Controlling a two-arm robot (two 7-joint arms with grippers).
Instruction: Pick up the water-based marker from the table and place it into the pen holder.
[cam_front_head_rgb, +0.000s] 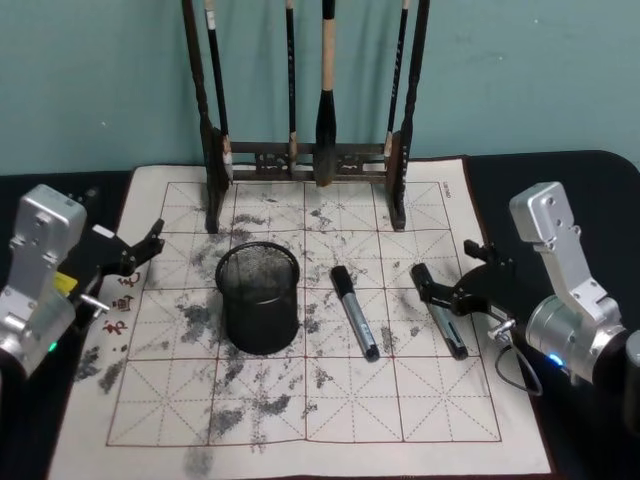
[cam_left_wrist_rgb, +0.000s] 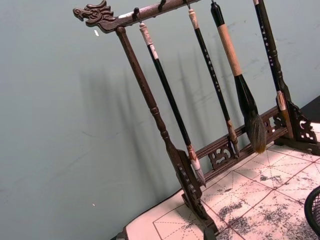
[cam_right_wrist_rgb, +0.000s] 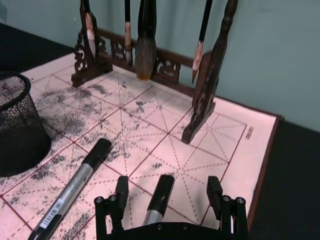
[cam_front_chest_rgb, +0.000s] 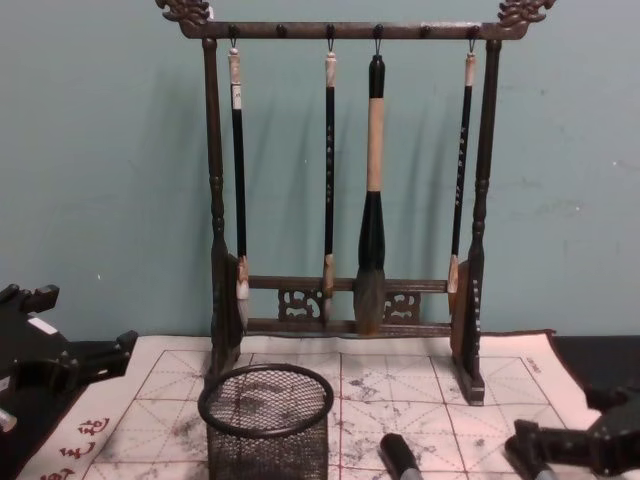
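I hold the right gripper (cam_front_head_rgb: 446, 273) spread astride the grey, black-capped water-based marker (cam_front_head_rgb: 450, 335), lower right, ready to clamp. The left gripper (cam_front_head_rgb: 146, 250) idles spread at the left edge.

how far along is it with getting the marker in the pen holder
Nothing done yet: the pen holder holds no marker. In hand: the right gripper sits open astride the right-hand marker, not yet closed. To do: grasp, lift, drop it in. The left gripper idles by the mat's left edge.

On the mat (cam_front_head_rgb: 300, 420), one marker (cam_front_head_rgb: 355, 312) is laid right of the pen holder (cam_front_head_rgb: 258, 300), another marker (cam_front_head_rgb: 440, 318) farther right. The brush rack (cam_front_head_rgb: 305, 165) is stood behind.
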